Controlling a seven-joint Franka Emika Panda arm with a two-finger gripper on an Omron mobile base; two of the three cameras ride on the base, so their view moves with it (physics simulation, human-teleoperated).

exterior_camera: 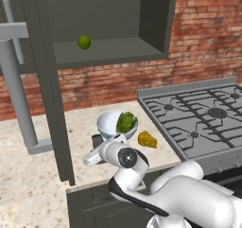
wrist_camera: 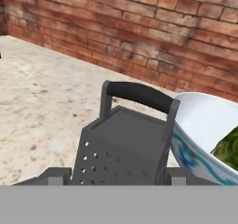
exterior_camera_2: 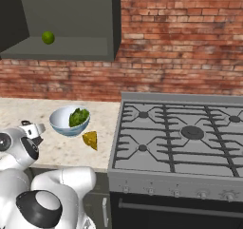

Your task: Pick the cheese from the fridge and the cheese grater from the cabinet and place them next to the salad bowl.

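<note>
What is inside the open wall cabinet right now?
One green lime sits on the shelf of the cabinet. The rest of the visible shelf looks bare. The left end is covered by the open door.

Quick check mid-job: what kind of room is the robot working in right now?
A simulated home kitchen, by the look of it: a gas stove set beside a speckled stone counter, a brick back wall, and an open wall cabinet above a salad bowl.
</note>
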